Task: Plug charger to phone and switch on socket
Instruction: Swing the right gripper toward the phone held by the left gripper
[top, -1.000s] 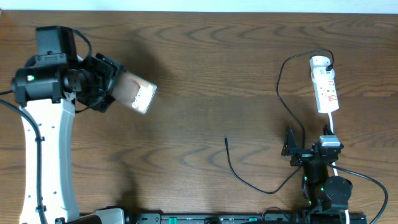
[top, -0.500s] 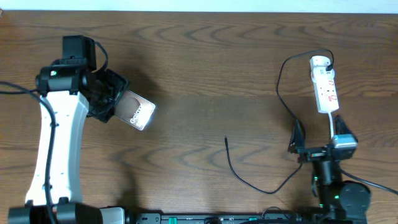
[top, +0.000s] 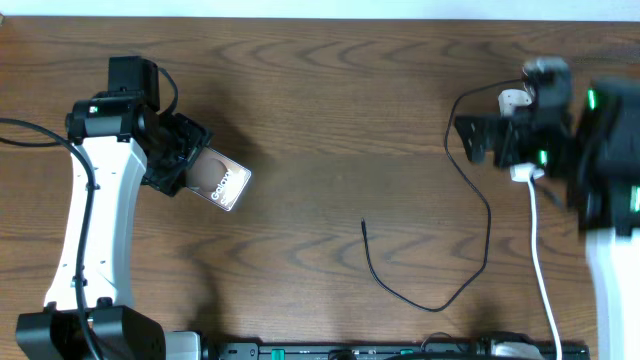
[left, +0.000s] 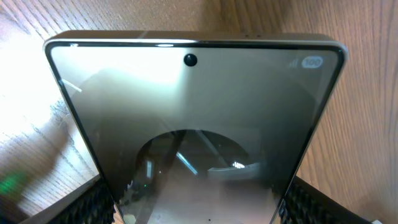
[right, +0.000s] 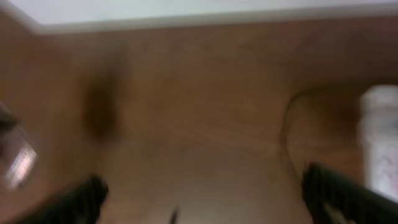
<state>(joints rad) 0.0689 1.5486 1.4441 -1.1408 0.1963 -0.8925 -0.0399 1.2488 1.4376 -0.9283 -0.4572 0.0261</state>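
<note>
The phone (top: 224, 184), bronze-faced with white lettering, is tilted at the left of the overhead view with my left gripper (top: 190, 165) shut on it. In the left wrist view the phone (left: 193, 118) fills the frame, gripped at its lower edges by the black fingers (left: 93, 205). The charger (top: 486, 235) is a thin black cable looping across the right half, its free tip (top: 363, 224) lying on the wood. My right gripper (top: 475, 142) stands open, beside the cable's upper loop. The right arm hides most of the socket (top: 513, 100). The right wrist view is blurred; the socket (right: 379, 134) shows at its right.
A white cord (top: 541, 262) runs from the socket toward the front edge. A black rail (top: 350, 351) lines the table's front. The table's back edge (top: 320, 18) meets a white wall. Bare wood lies between the two arms.
The right arm has swung from the front edge up to the back right, over the socket. The left arm has come down a little, still holding the phone.
</note>
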